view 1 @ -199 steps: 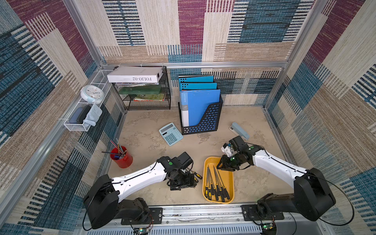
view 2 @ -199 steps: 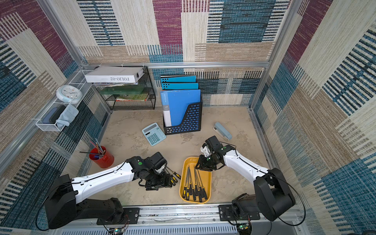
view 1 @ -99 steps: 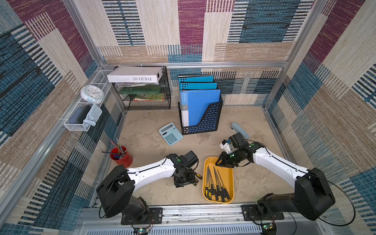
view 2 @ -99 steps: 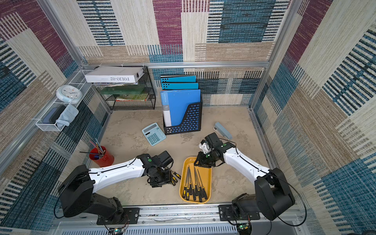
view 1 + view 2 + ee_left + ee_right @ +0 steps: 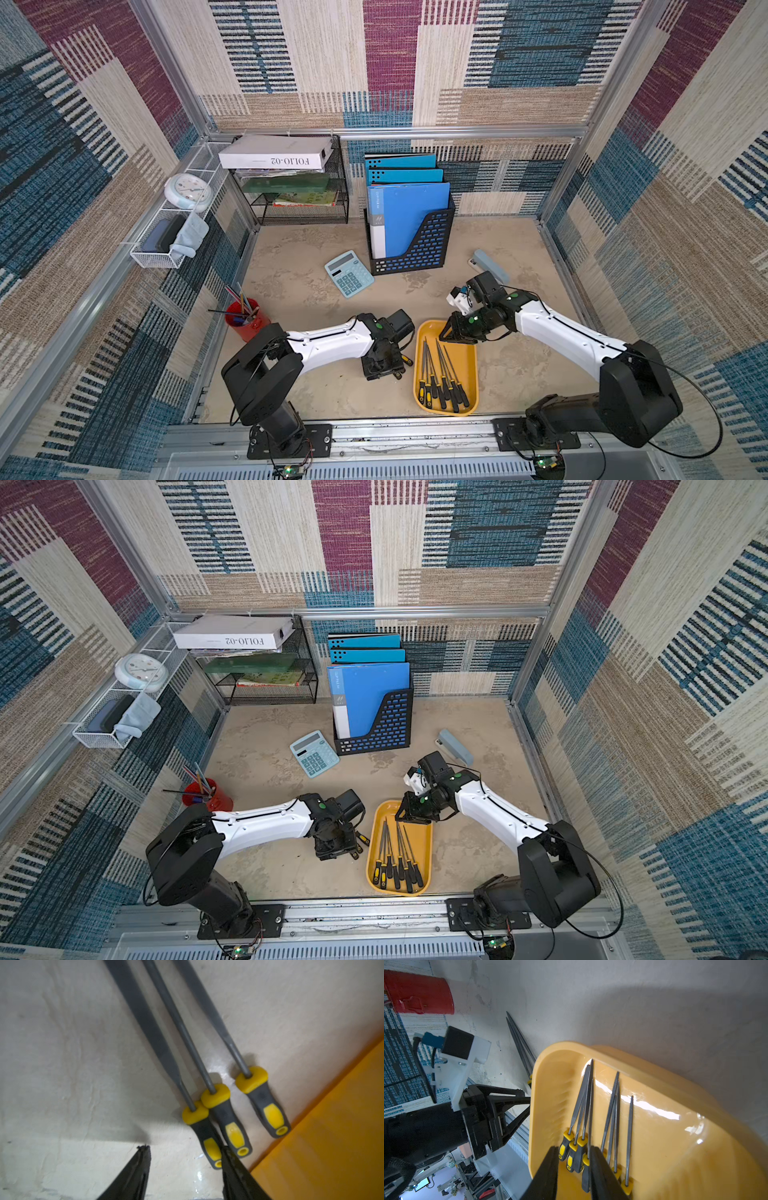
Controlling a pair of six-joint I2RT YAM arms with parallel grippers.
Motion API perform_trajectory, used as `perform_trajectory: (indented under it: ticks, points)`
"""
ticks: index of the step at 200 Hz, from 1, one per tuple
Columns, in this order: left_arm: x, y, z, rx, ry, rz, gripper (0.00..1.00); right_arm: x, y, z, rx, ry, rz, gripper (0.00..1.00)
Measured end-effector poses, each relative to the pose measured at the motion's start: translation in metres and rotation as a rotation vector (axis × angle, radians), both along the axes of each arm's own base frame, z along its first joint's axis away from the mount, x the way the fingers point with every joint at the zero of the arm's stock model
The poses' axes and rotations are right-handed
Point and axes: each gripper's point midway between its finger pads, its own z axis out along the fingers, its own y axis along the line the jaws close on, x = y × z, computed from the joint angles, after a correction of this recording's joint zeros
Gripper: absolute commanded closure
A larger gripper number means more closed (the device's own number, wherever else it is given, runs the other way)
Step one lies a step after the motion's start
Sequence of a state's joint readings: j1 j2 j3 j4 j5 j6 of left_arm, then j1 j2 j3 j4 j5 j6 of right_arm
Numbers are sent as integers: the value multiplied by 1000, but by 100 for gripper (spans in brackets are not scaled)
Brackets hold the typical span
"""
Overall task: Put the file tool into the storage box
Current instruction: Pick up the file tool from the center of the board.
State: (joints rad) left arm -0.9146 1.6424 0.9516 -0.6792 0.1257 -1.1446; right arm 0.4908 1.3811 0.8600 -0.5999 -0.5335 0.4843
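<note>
Hanging low beside the yellow tray (image 5: 468,361), my left pincer (image 5: 185,1153) stands released, its two black tips apart over the table (image 5: 62,1064). The left wrist view shows what both top views mostly hide. Three files (image 5: 226,1118) with yellow-and-grey handles lie side by side on the table, outside the tray. The nearest file (image 5: 209,1142) has its handle between my tips, just beside one and well clear of the other; whether it touches I cannot tell. In a top view only the handle ends (image 5: 408,360) peek out past that pincer.

My right pincer (image 5: 573,1148) hangs over the tray's far end, tips parted, grasping nothing that I can see. Its wrist view looks down the tray's length at more files (image 5: 583,1115) lying loose inside, handles toward the arms' bases. It also catches the outside files' blade tips (image 5: 519,1043) beyond the tray's wall, with a red cup (image 5: 419,993) farther off.
</note>
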Motion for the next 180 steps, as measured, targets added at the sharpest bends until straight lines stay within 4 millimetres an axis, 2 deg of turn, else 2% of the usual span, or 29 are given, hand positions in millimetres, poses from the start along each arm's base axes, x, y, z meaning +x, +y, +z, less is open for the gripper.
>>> perform_trajectory:
  ticks: [30, 51, 106, 130, 151, 180]
  points:
    - [3, -4, -6, 6, -6, 0, 50, 1, 1, 0, -1, -6, 20, 69]
    - [3, 0, -6, 31, -4, -1, 60, 2, 3, 1, 3, -10, 32, 69]
    - [-14, 29, -6, 117, 26, -55, 89, 1, 5, 1, 16, -5, 50, 70]
    - [-20, 32, -3, 119, 48, -108, 92, 0, 8, 3, 34, 1, 56, 70]
    - [-25, 27, 9, 68, 46, -174, 92, -1, 14, 8, 82, 7, 56, 66]
    - [-25, 12, 44, -67, -27, -291, 92, -5, 33, 23, 212, 11, 61, 59]
